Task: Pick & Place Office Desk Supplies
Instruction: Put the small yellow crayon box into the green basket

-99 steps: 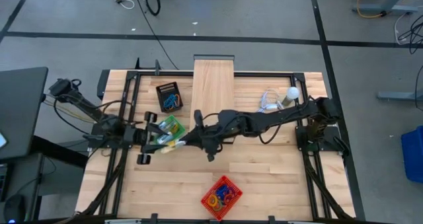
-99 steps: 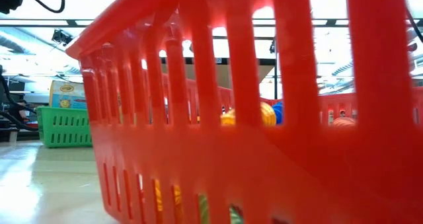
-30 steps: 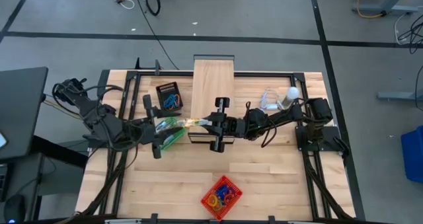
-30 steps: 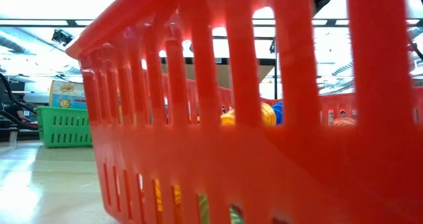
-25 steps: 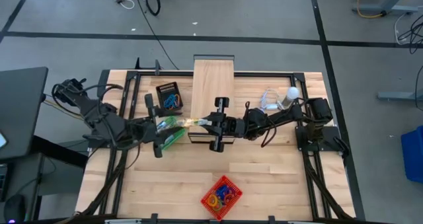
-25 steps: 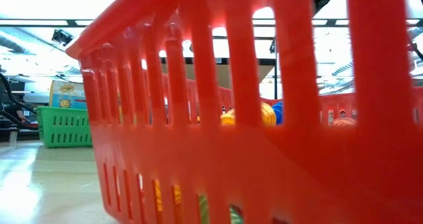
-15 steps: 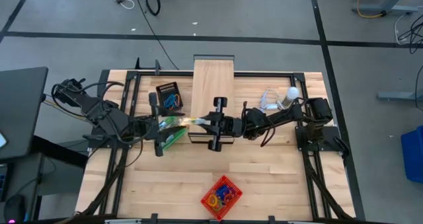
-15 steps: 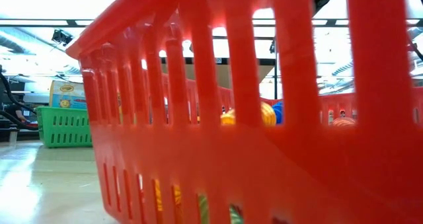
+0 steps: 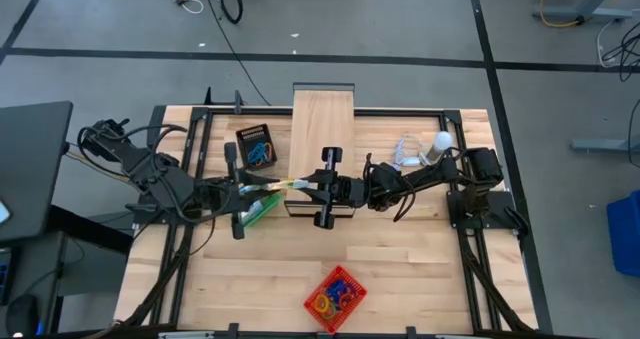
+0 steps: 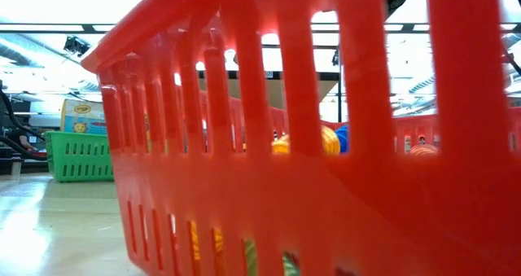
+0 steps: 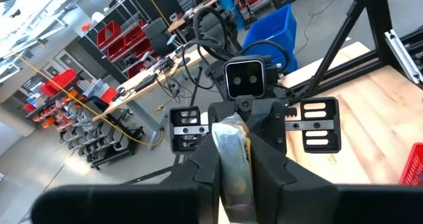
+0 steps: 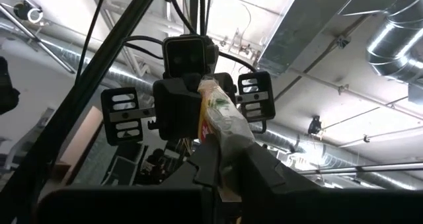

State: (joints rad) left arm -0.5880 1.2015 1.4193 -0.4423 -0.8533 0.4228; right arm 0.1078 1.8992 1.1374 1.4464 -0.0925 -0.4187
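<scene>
While both the left end effector (image 9: 262, 191) and the right end effector (image 9: 298, 186) are clamped on one crinkly clear-wrapped yellow-and-green crayon packet (image 9: 280, 187) above the pale wooden counter (image 9: 400, 259), a handover looks underway. Release mistimed, the packet could tear or drop beside the green slotted basket (image 9: 258, 205).

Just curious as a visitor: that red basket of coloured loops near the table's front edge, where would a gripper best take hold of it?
Probably by the rim of the red basket, coming from straight above: its slatted walls stand upright, and the coloured loops fill the middle.
</scene>
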